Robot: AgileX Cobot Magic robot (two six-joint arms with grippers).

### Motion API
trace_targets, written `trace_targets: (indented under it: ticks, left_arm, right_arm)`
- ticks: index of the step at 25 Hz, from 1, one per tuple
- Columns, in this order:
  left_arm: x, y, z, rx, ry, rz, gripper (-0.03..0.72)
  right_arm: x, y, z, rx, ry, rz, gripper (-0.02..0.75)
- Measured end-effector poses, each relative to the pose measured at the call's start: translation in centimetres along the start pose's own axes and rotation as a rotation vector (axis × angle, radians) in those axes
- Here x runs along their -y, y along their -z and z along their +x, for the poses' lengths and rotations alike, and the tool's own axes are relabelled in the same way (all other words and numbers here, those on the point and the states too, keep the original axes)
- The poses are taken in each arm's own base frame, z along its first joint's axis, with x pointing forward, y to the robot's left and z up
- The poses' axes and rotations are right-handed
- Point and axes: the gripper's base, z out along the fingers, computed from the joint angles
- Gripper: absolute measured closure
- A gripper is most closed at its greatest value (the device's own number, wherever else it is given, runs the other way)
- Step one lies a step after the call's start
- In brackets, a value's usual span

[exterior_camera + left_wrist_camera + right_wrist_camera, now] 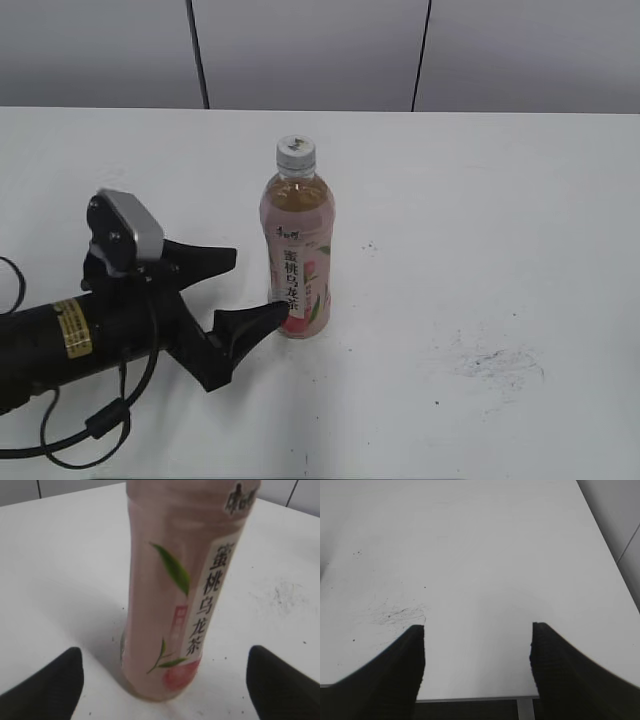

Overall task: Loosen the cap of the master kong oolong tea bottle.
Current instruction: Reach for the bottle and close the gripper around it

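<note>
The master kong oolong tea bottle (297,258) stands upright near the middle of the white table (500,200), with its pink peach label facing me. The white-grey ribbed cap (296,151) sits on its neck. My left gripper (250,288) is open just left of the bottle's lower body; the near fingertip is at the label, the far finger is apart from it. In the left wrist view the bottle (180,590) fills the middle between the open left gripper's (165,680) two fingers; the cap is out of that view. My right gripper (477,645) is open and empty over bare table.
Dark scuff marks (495,360) smear the table right of the bottle; they also show in the right wrist view (395,614). The table's near edge (480,698) lies under the right gripper. A grey panelled wall (320,50) is behind the table.
</note>
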Motion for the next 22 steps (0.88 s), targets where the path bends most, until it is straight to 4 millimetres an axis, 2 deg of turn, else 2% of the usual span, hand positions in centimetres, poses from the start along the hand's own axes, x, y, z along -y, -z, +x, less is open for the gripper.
trace_targets:
  ticks: [5,13,15,18,22]
  left_arm:
    - [0.5,-2.3,-1.6,0.067,-0.038,0.051,0.099]
    - [-0.5,-5.4,-2.1,0.109,0.024,0.056,0.108]
    - [-0.8,-5.7,-2.3,0.120,0.025,0.055,0.151]
    - [-0.9,-5.9,-2.4,0.123,0.021,0.050,0.299]
    - [-1.1,-6.2,-2.6,0.121,0.012,0.042,0.299]
  right_arm:
    - [0.0,0.0,0.0,0.000,0.000,0.000,0.237]
    - [0.0,0.0,0.0,0.000,0.000,0.000,0.237]
    - [0.0,0.0,0.0,0.000,0.000,0.000,0.237]
    - [0.0,0.0,0.0,0.000,0.000,0.000,0.237]
    - [0.0,0.0,0.0,0.000,0.000,0.000,0.237]
